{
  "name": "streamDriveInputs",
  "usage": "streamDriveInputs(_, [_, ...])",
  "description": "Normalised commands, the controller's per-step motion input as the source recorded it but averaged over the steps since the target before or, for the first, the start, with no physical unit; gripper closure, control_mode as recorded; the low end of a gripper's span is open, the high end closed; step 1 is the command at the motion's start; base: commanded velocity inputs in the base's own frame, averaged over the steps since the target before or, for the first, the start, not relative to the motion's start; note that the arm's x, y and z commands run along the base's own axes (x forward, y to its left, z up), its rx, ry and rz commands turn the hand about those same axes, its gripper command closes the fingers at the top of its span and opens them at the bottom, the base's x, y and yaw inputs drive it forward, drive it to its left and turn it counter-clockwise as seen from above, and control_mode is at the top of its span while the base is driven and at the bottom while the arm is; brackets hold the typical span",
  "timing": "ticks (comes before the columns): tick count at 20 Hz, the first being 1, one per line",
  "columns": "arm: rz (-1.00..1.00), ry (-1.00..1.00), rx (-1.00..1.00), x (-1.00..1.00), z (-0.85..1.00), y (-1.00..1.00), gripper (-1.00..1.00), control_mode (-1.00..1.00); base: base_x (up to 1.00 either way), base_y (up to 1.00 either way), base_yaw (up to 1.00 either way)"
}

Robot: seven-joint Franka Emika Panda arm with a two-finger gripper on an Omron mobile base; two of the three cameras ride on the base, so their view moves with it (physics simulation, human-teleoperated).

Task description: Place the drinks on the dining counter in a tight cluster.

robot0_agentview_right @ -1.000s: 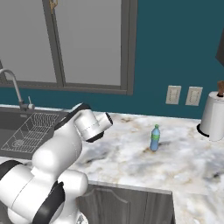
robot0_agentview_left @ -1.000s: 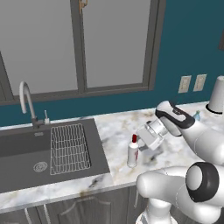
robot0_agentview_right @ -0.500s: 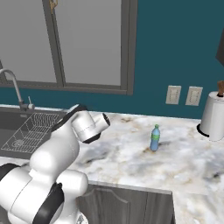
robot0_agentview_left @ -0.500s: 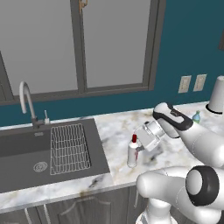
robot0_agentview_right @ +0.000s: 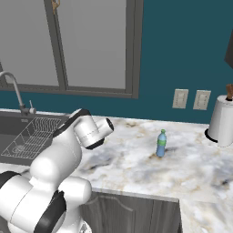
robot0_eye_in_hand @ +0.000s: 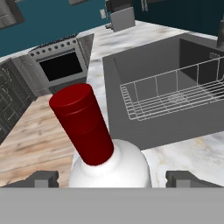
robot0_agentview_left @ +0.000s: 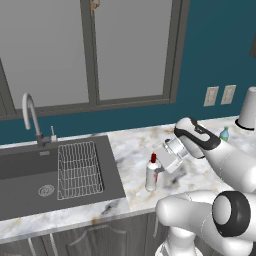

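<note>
Gripper (robot0_eye_in_hand: 112, 179) jaws stand wide apart on either side of the white bottle (robot0_agentview_left: 151, 175), and we see no contact with it. We see its white rounded body and red cap, upright near the marble worktop's (robot0_agentview_left: 135, 145) front edge, just beside the sink (robot0_agentview_left: 30, 175). That dark sink holds a wire rack (robot0_agentview_left: 79, 168), while the blue-green bottle (robot0_agentview_right: 161, 143) stands well apart toward the worktop's back edge.

a teal wall (robot0_agentview_right: 191, 54) holds a grey-framed window (robot0_agentview_left: 90, 55) and two outlets (robot0_agentview_right: 180, 98); a sink (robot0_agentview_left: 30, 175) sits in the marble worktop (robot0_agentview_right: 136, 159); wood floor (robot0_eye_in_hand: 35, 131).
</note>
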Motion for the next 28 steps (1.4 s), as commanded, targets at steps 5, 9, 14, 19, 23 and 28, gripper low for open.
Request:
streamDriveInputs(5, [0.00,0.00,0.00,0.00,0.00,0.00,1.00,-1.00,0.00,0.00,0.00])
streamDriveInputs(9, [0.00,-0.01,0.00,0.00,0.00,0.00,1.00,-1.00,0.00,0.00,0.00])
streamDriveInputs(14, [-0.01,-0.04,0.00,-0.06,0.31,0.00,1.00,-1.00,0.00,0.00,0.00])
streamDriveInputs(19, [-0.01,-0.03,0.00,-0.29,0.83,0.00,1.00,-1.00,0.00,0.00,0.00])
streamDriveInputs(23, [0.00,-0.02,0.00,-0.44,0.76,0.00,1.00,-1.00,0.00,0.00,0.00])
streamDriveInputs(28, [0.00,-0.09,0.00,-0.47,0.64,0.00,1.00,-1.00,0.00,0.00,0.00])
